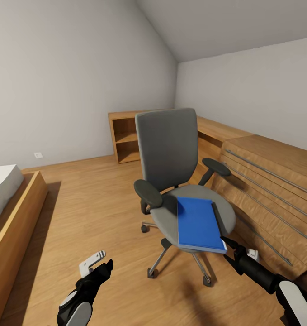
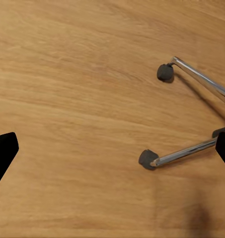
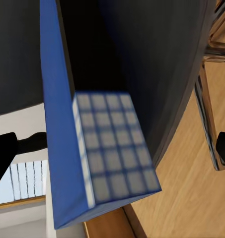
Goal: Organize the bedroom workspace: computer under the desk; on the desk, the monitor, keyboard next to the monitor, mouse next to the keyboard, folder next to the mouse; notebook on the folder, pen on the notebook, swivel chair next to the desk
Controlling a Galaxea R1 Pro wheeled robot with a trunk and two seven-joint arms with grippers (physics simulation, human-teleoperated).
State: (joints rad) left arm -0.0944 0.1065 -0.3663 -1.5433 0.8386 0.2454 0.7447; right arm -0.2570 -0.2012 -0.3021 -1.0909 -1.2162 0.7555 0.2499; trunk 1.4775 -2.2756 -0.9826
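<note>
Right jaws spread wide at the folder (image 1: 199,224) corner (left jaws open).

The left arm (image 1: 81,294) at seven o'clock in the head view is black along its forward segments, with a rounded light-grey shell panel near the wrist. Its gripper (image 1: 99,262) ends in two black tapered fingers, beside a white bracket with small holes. The right arm (image 1: 271,280) at five o'clock is a black cylindrical forearm, then a white-grey rounded cover, with a small white block near the wrist.
</note>
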